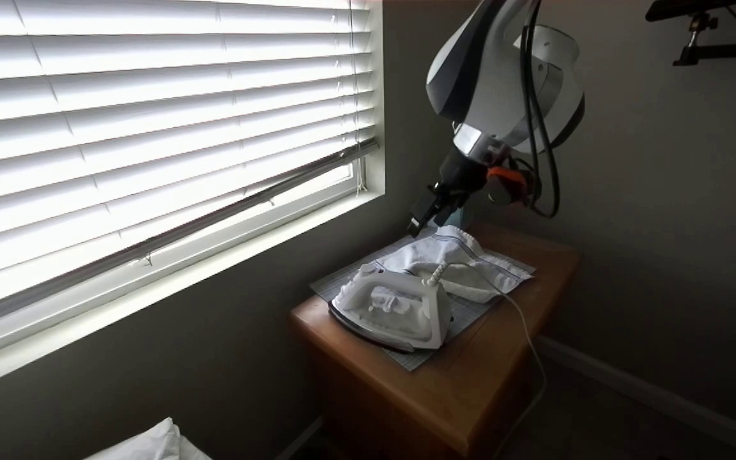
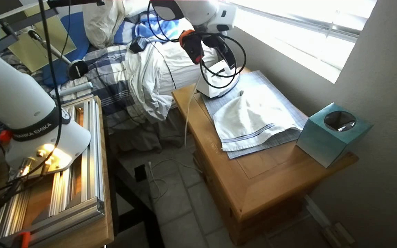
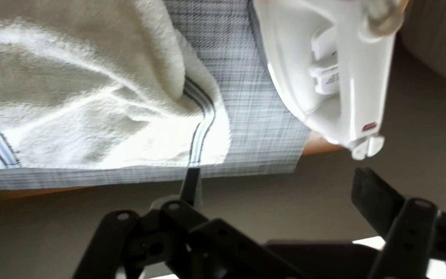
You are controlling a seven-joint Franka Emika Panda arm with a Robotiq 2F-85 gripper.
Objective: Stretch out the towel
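Observation:
The white towel with dark blue stripes lies rumpled on a grey woven mat, with folds and a raised ridge; it shows in both exterior views point(image 1: 429, 252) point(image 2: 250, 117) and in the wrist view point(image 3: 72, 97). The mat point(image 3: 254, 116) shows on the towel's right side in the wrist view. My gripper point(image 3: 277, 172) is open, with nothing between its wide-apart fingers. In the wrist view its left fingertip overlaps the towel's striped edge; I cannot tell if they touch. In an exterior view the gripper point(image 1: 427, 223) appears above the towel's far, wall-side edge.
A white iron point(image 1: 393, 310) stands on the mat beside the towel, with its cord trailing off the wooden table point(image 2: 253, 179). A teal tissue box point(image 2: 326, 137) stands at the opposite end. The wall and window blinds point(image 1: 163, 121) are close to the table.

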